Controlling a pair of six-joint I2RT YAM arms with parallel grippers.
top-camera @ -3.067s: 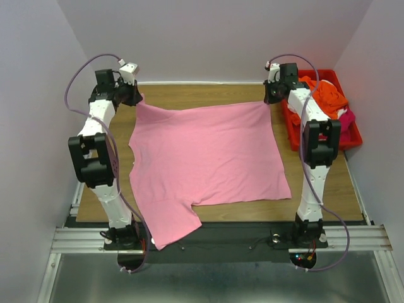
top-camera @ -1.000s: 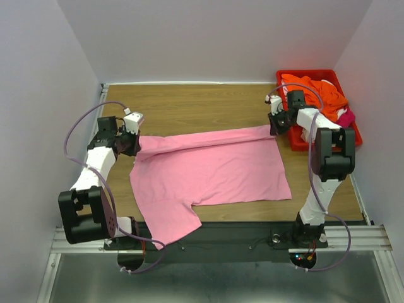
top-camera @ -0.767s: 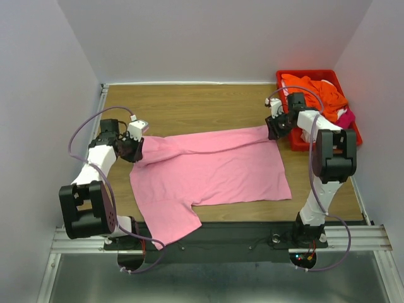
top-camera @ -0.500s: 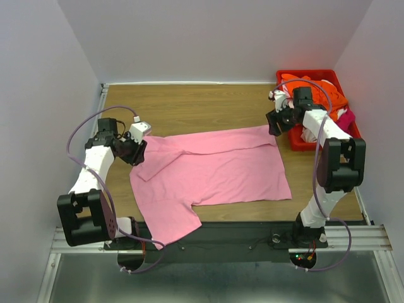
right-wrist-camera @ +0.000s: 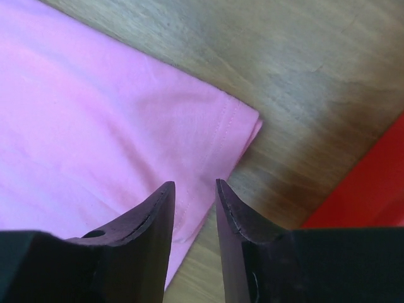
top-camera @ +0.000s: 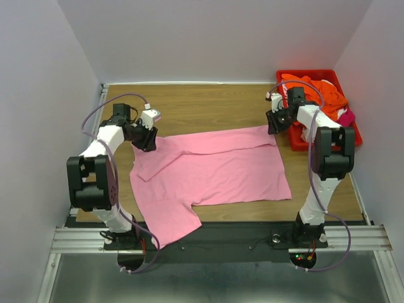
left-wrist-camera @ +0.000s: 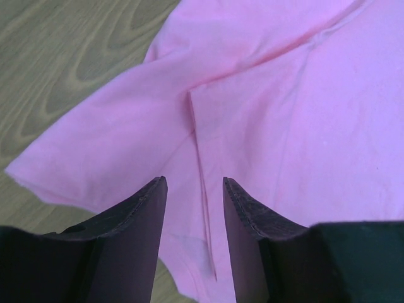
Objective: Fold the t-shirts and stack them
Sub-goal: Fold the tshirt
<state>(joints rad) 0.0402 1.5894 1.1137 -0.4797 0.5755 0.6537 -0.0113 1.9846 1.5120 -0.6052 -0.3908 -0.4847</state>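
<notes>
My left gripper (left-wrist-camera: 194, 183) and right gripper (right-wrist-camera: 194, 184) now stand released from the pink t-shirt (top-camera: 214, 167); the first fold rests on the bench (top-camera: 202, 104).

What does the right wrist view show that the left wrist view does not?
Right wrist only: a hemmed corner of the pink t-shirt and part of the red bin. Shared: one layer of the shirt lying over another; the shirt on the wooden table; each view's own gripper, left gripper and right gripper, open and empty.

One pink t-shirt (top-camera: 214, 167), apparently three more t-shirts (top-camera: 325, 91) heaped, one red bin (top-camera: 315, 72), one table (top-camera: 208, 104), two arms (top-camera: 101, 142)
</notes>
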